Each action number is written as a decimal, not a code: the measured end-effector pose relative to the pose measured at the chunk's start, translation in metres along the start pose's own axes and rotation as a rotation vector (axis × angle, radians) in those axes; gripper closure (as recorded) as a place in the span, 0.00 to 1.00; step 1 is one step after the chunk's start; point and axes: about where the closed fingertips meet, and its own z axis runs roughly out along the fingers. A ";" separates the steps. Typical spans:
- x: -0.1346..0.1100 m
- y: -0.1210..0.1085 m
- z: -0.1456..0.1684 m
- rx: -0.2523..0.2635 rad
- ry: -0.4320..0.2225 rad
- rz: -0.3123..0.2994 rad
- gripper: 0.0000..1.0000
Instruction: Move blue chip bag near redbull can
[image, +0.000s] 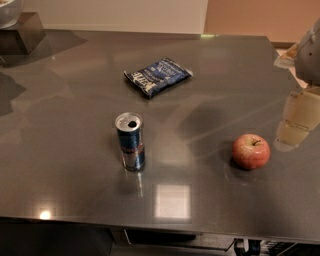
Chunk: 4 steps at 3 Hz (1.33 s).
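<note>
Our gripper (311, 52) hangs at the right edge, and it is open. The blue chip bag (158, 76) lies upper centre, apart from the redbull can (130, 141), so the move is not yet done.

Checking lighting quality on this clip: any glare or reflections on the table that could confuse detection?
Camera view: square glare patch on the glossy table, front-right of the redbull can; blue chip bag shows no glare.
</note>
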 end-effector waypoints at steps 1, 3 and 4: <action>-0.003 -0.009 0.000 0.011 0.000 -0.003 0.00; -0.021 -0.074 0.037 0.001 -0.079 0.055 0.00; -0.043 -0.112 0.069 -0.021 -0.123 0.082 0.00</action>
